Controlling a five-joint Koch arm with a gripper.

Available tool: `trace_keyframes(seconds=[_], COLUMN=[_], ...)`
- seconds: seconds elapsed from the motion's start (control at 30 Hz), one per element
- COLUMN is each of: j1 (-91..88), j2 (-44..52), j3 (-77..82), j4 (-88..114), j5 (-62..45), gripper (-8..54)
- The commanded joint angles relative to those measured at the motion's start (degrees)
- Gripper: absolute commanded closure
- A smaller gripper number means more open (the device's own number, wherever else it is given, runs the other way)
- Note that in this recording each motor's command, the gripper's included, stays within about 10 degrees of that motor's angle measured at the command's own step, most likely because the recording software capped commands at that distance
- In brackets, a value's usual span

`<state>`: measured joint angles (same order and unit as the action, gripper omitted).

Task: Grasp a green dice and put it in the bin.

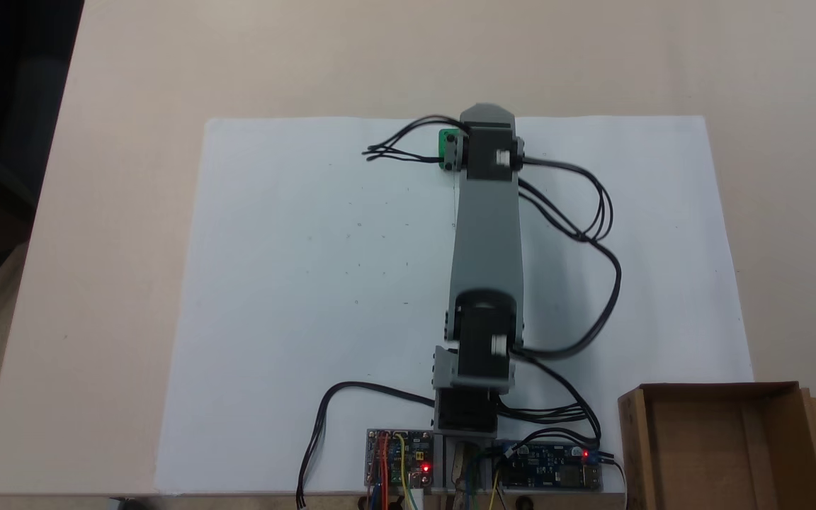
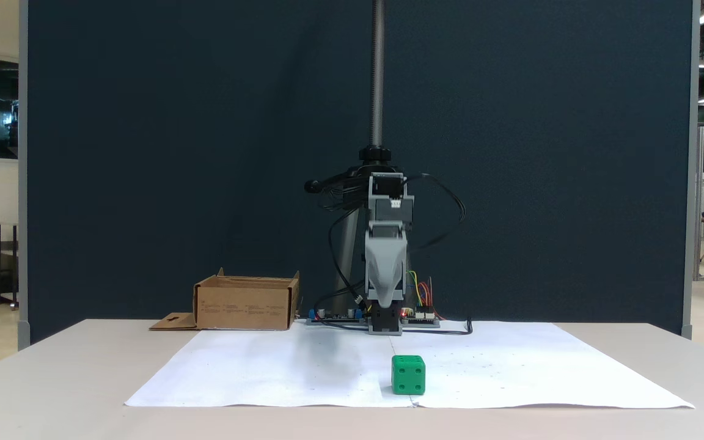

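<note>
Small bright green plastic dice [image 2: 408, 374] on white paper sheet [image 1: 295, 283], ungrasped. Approach step judged; descent required. Grey gripper [image 2: 385, 298] aperture cannot be told. Brown cardboard bin [image 1: 727, 453] at 5 o'clock.

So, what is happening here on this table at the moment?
A small grey robot arm reaches out over a white sheet of paper toward a green dice. The dice sits on the paper, not lifted; from above the arm covers most of it. How the fingers stand cannot be told. The cardboard box waits beside the arm's base, and nothing can be seen inside it.
</note>
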<state>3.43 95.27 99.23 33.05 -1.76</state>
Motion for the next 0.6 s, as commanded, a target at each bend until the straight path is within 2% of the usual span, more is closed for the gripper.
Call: trace_keyframes(seconds=[0.0, 0.2, 0.57], j1=[-0.6, -1.6, -6.2], j2=[-2.9, -13.4, -28.1], j3=[-6.4, -18.3, -38.6], j4=[9.3, 20.7, 30.0], j5=[2.4, 5.8, 10.3], gripper=[5.4, 5.4, 5.5])
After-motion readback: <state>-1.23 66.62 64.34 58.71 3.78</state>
